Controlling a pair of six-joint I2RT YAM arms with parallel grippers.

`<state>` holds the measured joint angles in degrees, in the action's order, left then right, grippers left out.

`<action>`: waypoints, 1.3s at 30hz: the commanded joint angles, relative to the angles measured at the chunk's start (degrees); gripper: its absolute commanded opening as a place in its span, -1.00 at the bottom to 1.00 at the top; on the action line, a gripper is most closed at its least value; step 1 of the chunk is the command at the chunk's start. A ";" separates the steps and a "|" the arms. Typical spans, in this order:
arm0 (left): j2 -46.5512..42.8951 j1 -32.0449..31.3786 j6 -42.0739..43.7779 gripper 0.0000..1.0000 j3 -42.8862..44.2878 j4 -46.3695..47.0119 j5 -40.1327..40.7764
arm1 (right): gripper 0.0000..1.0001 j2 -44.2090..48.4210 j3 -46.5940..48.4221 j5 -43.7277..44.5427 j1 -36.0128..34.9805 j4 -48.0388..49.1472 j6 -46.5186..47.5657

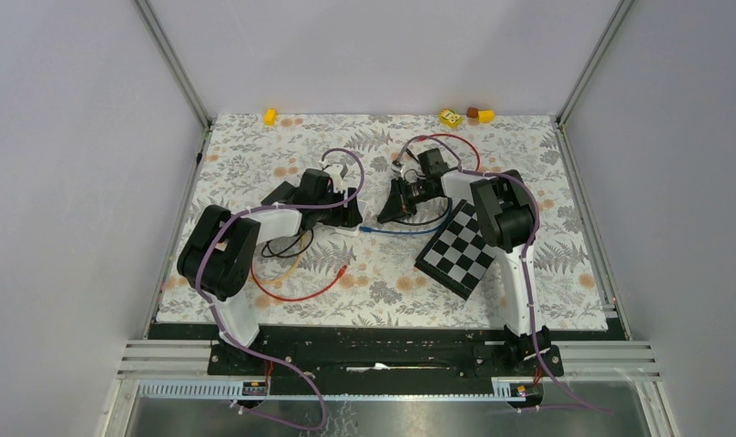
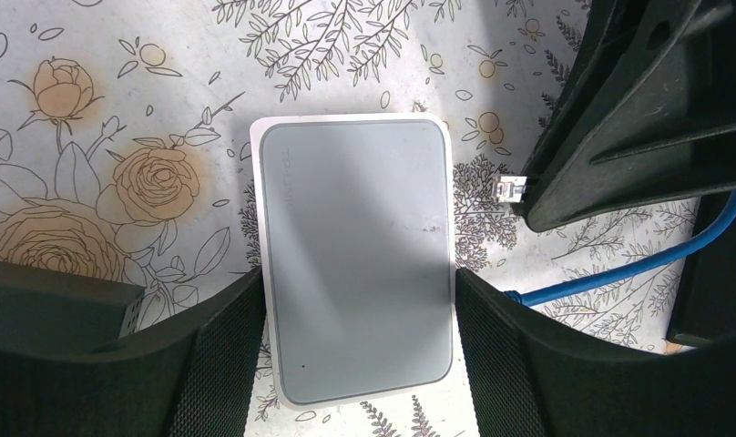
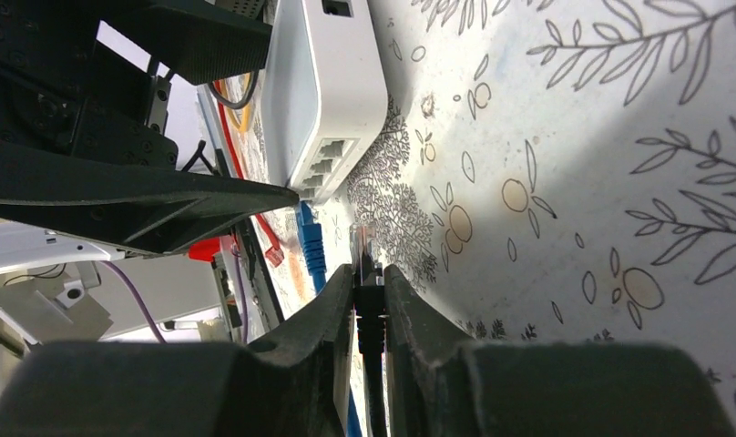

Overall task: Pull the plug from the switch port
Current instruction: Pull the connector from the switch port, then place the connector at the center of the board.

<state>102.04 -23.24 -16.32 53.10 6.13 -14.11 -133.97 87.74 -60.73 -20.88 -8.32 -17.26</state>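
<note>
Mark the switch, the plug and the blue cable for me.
switch [image 2: 355,264]: left wrist view, middle of its grey top.
plug [image 3: 362,248]: right wrist view, its clear tip.
blue cable [image 2: 619,269]: left wrist view, middle of its visible run.

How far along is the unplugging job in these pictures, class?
Done: the black plug is out, with a gap between it and the switch. In hand: the right gripper pinches that plug while the left gripper clamps the switch. Left: seemingly only letting go.
</note>
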 commanded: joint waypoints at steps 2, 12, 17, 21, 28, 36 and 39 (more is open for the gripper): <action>-1.32 0.39 1.24 -1.00 -0.80 -1.52 0.81 | -0.82 1.99 3.73 2.71 -0.26 -4.14 4.18; -2.65 0.39 1.98 -1.00 -1.08 -1.52 0.70 | -0.17 3.97 11.50 15.79 -0.30 -16.49 16.72; -1.79 0.39 2.17 -1.00 -0.56 -2.08 0.05 | 0.19 6.95 13.30 21.26 -0.28 -20.11 22.56; -1.67 0.42 2.41 -1.00 -0.54 -2.10 -0.13 | 0.20 10.34 12.46 29.58 -0.27 -22.28 27.38; -1.45 0.39 2.43 -1.00 -0.37 -2.09 -0.74 | 0.14 14.78 6.94 47.01 0.39 -23.60 33.54; -1.16 0.39 2.43 -1.00 -0.28 -2.13 -1.09 | -0.01 13.22 7.62 51.78 4.10 -27.96 35.14; -1.06 0.39 2.47 -1.00 -0.20 -2.14 -1.18 | -0.06 12.92 7.75 52.47 5.06 -28.12 35.51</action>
<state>101.30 -23.22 -14.68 52.71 5.06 -14.33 -121.58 95.26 -11.86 -17.28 -34.41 16.43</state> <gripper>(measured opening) 0.716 0.481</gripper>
